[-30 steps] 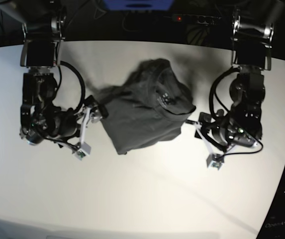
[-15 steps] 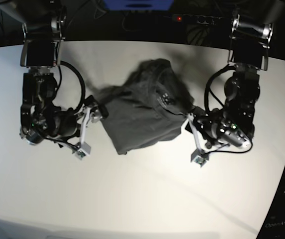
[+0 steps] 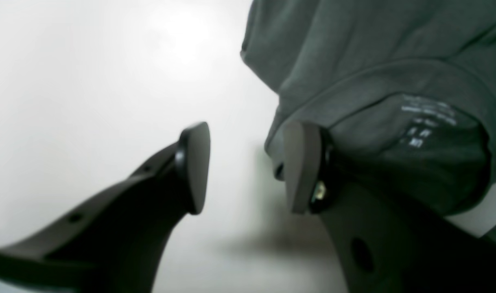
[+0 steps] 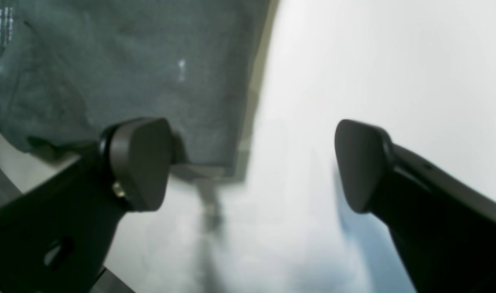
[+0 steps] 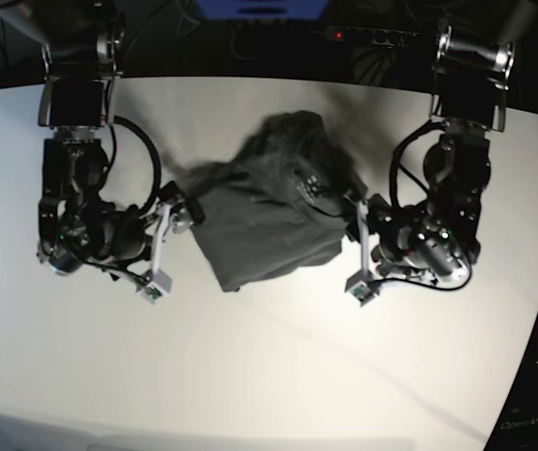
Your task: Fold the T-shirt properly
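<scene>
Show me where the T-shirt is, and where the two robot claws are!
T-shirt [image 5: 267, 214]: base view, middle of the crumpled grey cloth.
Left gripper [image 3: 246, 167]: left wrist view, gap between its open fingertips.
Right gripper [image 4: 252, 165]: right wrist view, gap between its wide-open fingertips.

The right tool [image 4: 252, 162] stands wide apart, its two dark fingers reaching up from the lower corners with nothing between them. The left-hand pad [image 4: 140, 162] sits over or against the lower edge of the T-shirt [image 4: 121, 73]; the blur makes it hard to say whether it touches. The other pad [image 4: 359, 162] hangs over bare white worktop [image 4: 374, 61], well clear of the cloth. The grey fabric fills the upper left, lightly wrinkled, its straight edge running down toward the middle, with a small pale mark on it.
</scene>
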Robot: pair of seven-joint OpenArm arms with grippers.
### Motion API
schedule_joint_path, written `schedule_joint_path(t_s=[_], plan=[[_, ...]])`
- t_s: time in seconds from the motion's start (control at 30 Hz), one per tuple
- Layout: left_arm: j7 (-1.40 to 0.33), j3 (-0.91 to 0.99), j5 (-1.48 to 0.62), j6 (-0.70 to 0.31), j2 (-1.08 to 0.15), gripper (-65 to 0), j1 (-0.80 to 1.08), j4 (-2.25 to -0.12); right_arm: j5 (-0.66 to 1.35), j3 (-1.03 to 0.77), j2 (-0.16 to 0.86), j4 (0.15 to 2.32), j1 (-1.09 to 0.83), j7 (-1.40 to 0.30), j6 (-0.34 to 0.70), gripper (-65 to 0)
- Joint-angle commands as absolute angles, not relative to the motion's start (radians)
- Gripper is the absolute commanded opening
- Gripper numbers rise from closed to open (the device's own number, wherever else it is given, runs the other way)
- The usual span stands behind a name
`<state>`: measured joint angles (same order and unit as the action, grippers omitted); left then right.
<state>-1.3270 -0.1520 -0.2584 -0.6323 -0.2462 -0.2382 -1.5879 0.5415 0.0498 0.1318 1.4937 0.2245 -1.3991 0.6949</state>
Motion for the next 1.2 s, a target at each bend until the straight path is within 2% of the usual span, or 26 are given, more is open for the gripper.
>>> schedule_joint_path(t_s=[0.0, 0.07, 0.3, 0.63, 0.9, 1.17], plan=[[-1.320, -0.136, -0.263, -0.657, -0.249, -36.1, -0.263, -1.596, 0.558, 0.047, 0.134, 1.509, 0.249, -1.396, 0.698, -2.8], [-1.320, -0.093, -0.263, -0.698, -0.248, -36.1, -0.265, -1.567, 0.558, 0.047, 0.134, 1.509, 0.249, -1.396, 0.698, -2.8], [-1.320, 0.041, -0.263, -0.698, -0.223, -36.1, -0.289, -1.431, 0.558, 0.047, 0.134, 1.509, 0.249, -1.396, 0.698, -2.8], [-1.386, 0.051, -0.297, -0.698, -0.186, -36.1, -0.323, -1.419, 0.556, 0.117, 0.134, 1.509, 0.248, -1.374, 0.698, -2.8], [-1.396, 0.045, -0.443, -0.698, -0.196, -36.1, -0.346, -1.411, 0.556, 0.150, 0.137, 1.508, 0.252, -1.354, 0.698, -2.8], [-1.396, 0.041, -0.440, -0.698, -0.173, -36.1, -0.363, -1.334, 0.533, 0.150, 0.142, 1.508, 0.271, -1.362, 0.698, -2.8]])
